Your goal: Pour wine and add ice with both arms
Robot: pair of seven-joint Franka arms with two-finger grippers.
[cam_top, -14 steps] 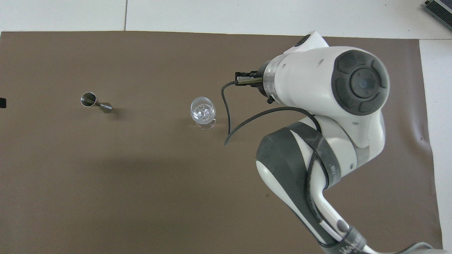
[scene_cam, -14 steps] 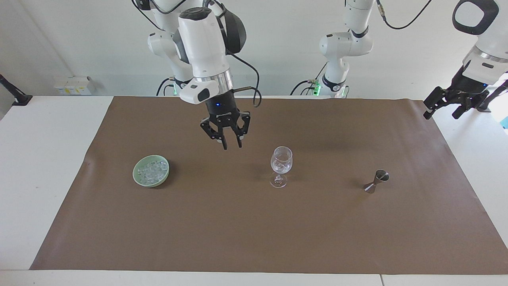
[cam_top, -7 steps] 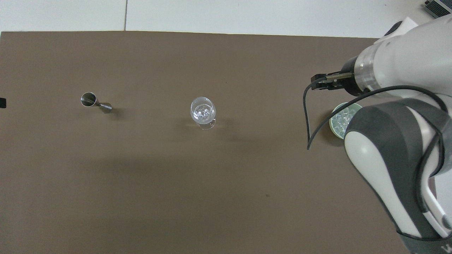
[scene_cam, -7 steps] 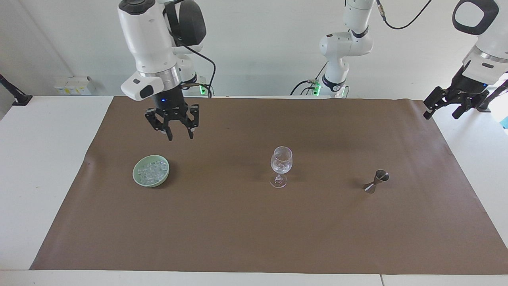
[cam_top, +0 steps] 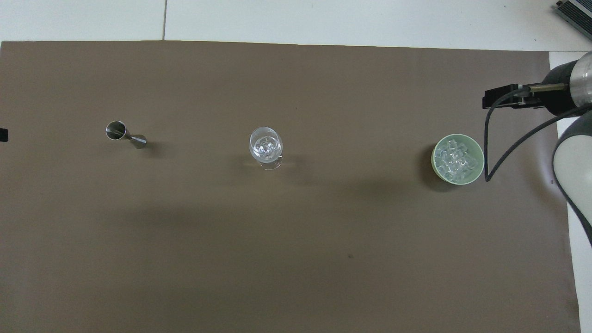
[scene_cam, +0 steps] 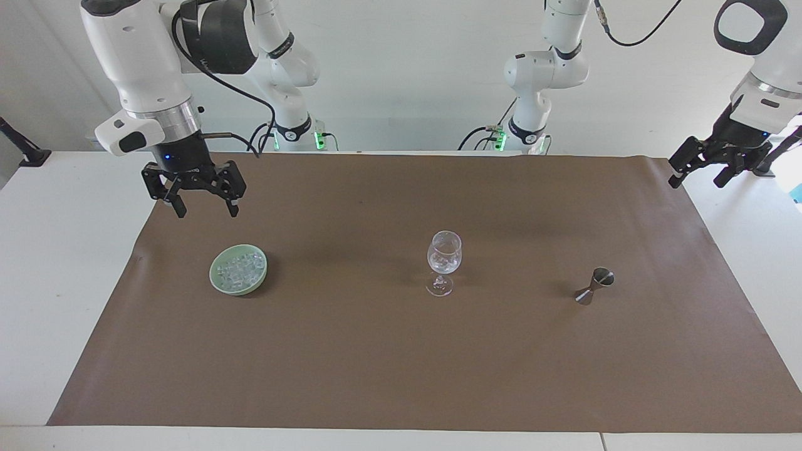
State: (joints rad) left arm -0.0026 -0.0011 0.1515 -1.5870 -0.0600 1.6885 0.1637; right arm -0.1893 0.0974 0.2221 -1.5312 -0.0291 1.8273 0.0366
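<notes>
A clear stemmed wine glass [scene_cam: 444, 257] stands upright mid-mat, with small clear ice cubes [cam_top: 265, 147] in its bowl. A pale green bowl [scene_cam: 217, 280] toward the right arm's end holds several more ice cubes [cam_top: 457, 159]. A metal jigger [scene_cam: 594, 285] stands toward the left arm's end. My right gripper [scene_cam: 207, 213] is open and empty, raised over the mat's edge, near the green bowl. My left gripper [scene_cam: 697, 180] is open and empty, raised off the mat's corner at the left arm's end, where that arm waits.
A brown mat [scene_cam: 401, 376] covers most of the white table [scene_cam: 56, 263]. In the overhead view the right arm's wrist and cable [cam_top: 532, 92] hang beside the green bowl [cam_top: 434, 152]. The glass [cam_top: 265, 144] and jigger [cam_top: 125, 134] stand in a row with it.
My right gripper has swung from beside the wine glass toward the right arm's end, passing the green bowl, and its fingers have spread wider. The left arm has not moved.
</notes>
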